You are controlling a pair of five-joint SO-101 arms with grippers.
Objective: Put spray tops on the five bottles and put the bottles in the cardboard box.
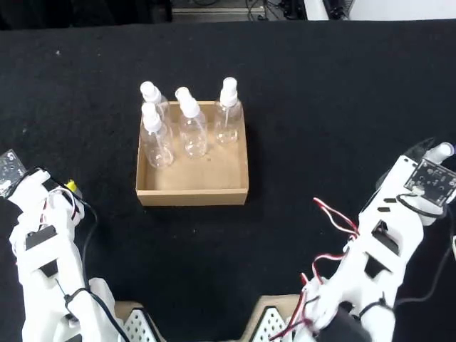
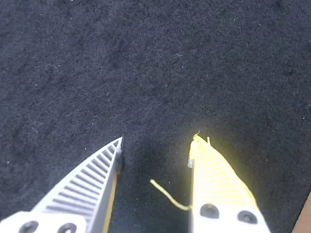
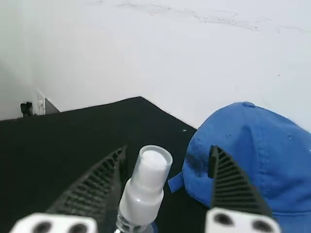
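Far right of the cardboard box (image 1: 192,194), the last bottle (image 3: 146,179) is between the open fingers of the right claw (image 3: 167,149), its long axis upright, across the claw; the left claw (image 2: 157,139), nearer the box, is being held open, empty.

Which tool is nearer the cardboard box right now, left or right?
Left. The left tool is just left of the cardboard box, near its front corner; the right tool, open around a bottle, is much farther off to its right.

White arms (image 1: 377,242) (red, black cables), ribbed fingers (image 2: 214,179).
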